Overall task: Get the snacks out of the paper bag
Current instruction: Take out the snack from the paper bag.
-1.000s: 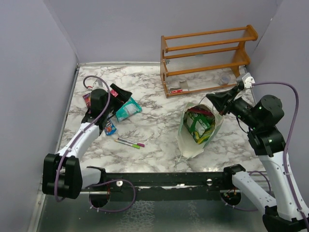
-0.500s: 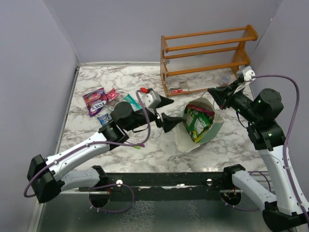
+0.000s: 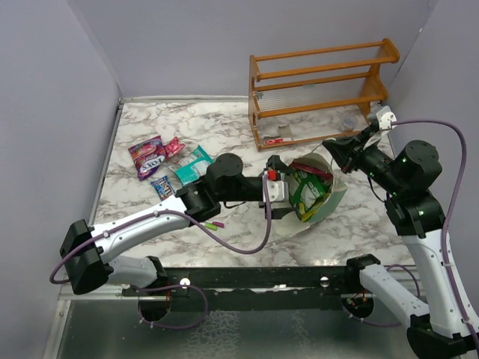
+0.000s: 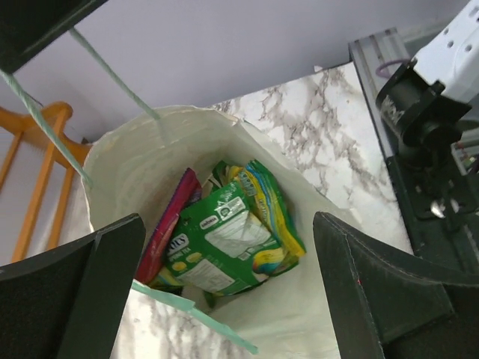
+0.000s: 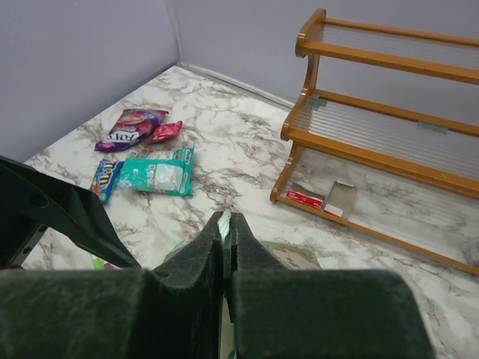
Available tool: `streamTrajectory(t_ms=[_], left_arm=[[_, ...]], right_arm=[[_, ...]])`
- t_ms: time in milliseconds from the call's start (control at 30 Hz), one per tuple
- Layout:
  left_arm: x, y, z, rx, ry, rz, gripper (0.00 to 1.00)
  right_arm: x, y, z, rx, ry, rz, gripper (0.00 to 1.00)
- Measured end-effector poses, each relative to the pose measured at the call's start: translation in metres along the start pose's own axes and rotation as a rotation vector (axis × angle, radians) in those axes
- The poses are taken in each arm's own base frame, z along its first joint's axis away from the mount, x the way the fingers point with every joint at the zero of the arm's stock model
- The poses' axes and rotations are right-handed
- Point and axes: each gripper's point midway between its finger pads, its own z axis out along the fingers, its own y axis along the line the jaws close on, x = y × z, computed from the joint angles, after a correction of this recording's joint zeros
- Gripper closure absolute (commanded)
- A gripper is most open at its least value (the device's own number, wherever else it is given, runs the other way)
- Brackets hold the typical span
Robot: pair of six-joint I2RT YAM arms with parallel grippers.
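Here the open left hand [image 4: 222,228] hovers at the paper bag [image 4: 123,161], whose cord handle the right hand [image 5: 224,224] pinches. Just ahead lies a green packet [image 4: 217,250], probably light, slippery and crinkly; best gripped by its upper edge.

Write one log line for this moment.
left fingers open at bag; right fingers shut on bag's cord handle; green packet inside; four packets outside

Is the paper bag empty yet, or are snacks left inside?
Not empty. The paper bag holds a green packet and a pink packet at its bottom.
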Motion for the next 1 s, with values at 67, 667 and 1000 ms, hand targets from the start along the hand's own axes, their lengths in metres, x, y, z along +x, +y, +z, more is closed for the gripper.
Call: streamTrajectory(t_ms=[67,667,1000], left_arm=[[0.0,0.002,0.004,0.019,0.019,0.057,0.05],[0.055,-0.012,0.061,0.251,0.261,0.445,0.2],[0.118,-0.012,0.091,0.331,0.413,0.567,0.16]], right_arm=[[0.001,0.001,-0.001,-0.006,0.002,-0.011,0.98],[0.005,0.029,-0.005,-0.185,0.02,-0.081,0.98],[0.006,0.032,-0.004,-0.204,0.023,-0.075,0.98]])
